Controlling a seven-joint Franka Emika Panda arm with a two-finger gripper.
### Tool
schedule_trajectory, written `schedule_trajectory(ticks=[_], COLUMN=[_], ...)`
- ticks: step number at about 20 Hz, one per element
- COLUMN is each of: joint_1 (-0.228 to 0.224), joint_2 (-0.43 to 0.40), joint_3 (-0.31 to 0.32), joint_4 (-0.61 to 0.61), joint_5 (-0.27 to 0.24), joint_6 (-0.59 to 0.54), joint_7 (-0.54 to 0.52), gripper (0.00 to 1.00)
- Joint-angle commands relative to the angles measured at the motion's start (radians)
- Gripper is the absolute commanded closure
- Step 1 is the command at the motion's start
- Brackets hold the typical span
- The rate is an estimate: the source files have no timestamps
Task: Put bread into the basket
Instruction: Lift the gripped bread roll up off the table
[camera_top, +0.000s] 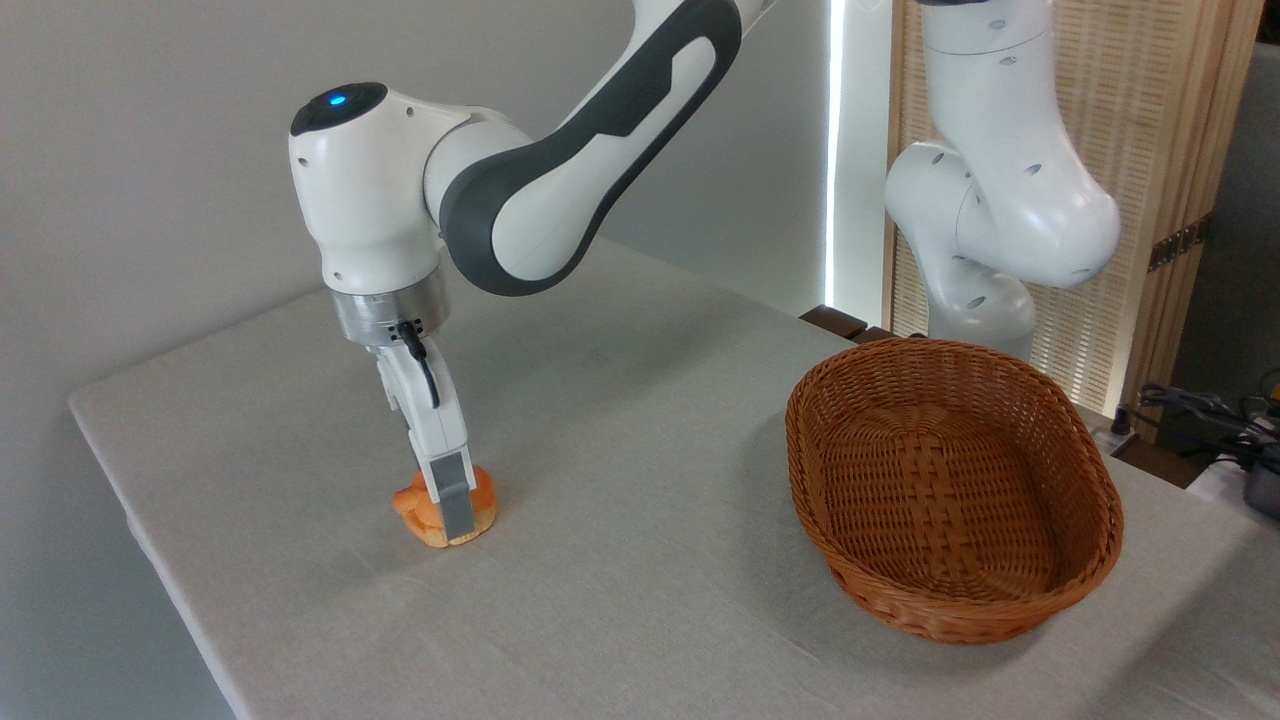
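The bread (412, 503), a small golden-orange knotted bun, rests on the grey tablecloth at the left. My gripper (452, 505) is lowered straight onto it. One grey fingertip (456, 510) lies against the bun's near side, and the other finger is hidden behind it. The gap between the fingers does not show. The basket (955, 480), a large reddish-brown oval of woven wicker, stands on the right side of the table, well apart from the bun, with nothing inside.
The table (620, 560) has its left edge close to the bun. A second white robot arm (1000, 200) stands behind the basket before a slatted wooden screen. Cables (1200, 410) lie at the far right.
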Motion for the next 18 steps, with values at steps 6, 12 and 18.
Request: schedule_trajectory(ticks=[6,12,18], joint_1=[0.004,0.010,0.013], joint_2=[-0.017,-0.130,-0.300], joint_3=[-0.004,0.013,0.111], joint_4=[-0.010,-0.008,-0.012], joint_5=[0.000,-0.010,-0.009], joint_6=[0.022,-0.064,-0.295], joint_7=[0.020,0.015,0.021], gripper=[0.74,0.74,0.72])
